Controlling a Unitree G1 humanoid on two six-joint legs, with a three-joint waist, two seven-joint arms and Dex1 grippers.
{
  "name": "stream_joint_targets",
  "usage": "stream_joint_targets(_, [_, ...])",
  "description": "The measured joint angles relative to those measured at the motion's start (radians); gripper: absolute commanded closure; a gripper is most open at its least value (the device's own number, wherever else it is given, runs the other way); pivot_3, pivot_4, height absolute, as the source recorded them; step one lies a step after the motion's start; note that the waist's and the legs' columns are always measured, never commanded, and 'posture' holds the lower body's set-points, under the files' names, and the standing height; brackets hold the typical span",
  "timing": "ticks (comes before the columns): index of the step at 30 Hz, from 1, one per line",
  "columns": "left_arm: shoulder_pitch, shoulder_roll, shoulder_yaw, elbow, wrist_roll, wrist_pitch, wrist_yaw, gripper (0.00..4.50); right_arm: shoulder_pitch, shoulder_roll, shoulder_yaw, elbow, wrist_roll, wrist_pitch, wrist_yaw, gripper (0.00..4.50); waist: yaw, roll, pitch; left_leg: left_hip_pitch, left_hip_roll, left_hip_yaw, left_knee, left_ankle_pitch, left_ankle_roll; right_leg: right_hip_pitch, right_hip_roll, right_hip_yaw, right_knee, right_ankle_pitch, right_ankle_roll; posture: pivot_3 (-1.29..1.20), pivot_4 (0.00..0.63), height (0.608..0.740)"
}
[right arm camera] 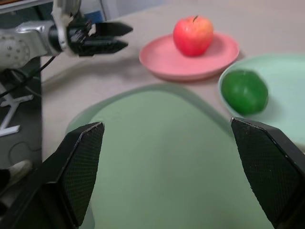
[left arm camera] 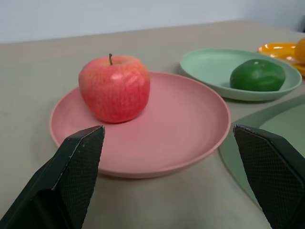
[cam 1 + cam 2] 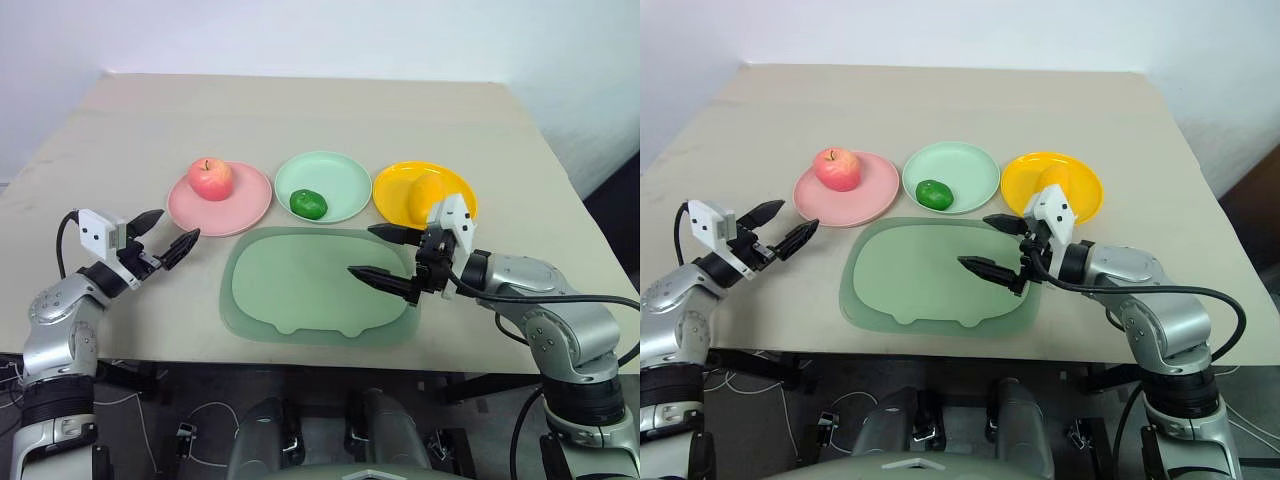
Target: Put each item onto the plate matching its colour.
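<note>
A beige table with a matte, evenly lit top is set against a plain white wall. To the far side on the right, a dark strip of floor is visible past the table's edge. Below the near edge, dark flooring is crossed by loose black and white cables. Soft, diffuse light is cast throughout.

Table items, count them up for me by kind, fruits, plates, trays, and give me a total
Toy fruits: 3, the apple, the green fruit and the mango.
Round plates: 3, the pink plate, the mint green plate and the yellow-orange plate.
Trays: 1, the large pale-green tray.
Total: 7.
</note>
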Motion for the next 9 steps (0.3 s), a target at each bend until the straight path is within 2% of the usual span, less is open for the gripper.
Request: stream_joint_targets(9, [0.054,-0.011,0.003,-0.094,-0.013,0.001,-0.021,0.0,0.017,-0.049,-0.021,0.047,-0.002,-0.029,-0.005,0.0,0.012,0.0,0.0,0.0,0.0,0.0,0.0,-0.001,0.001,0.003,0.0,0.0,-0.005,0.0,-0.001,0.0,0.15,0.696])
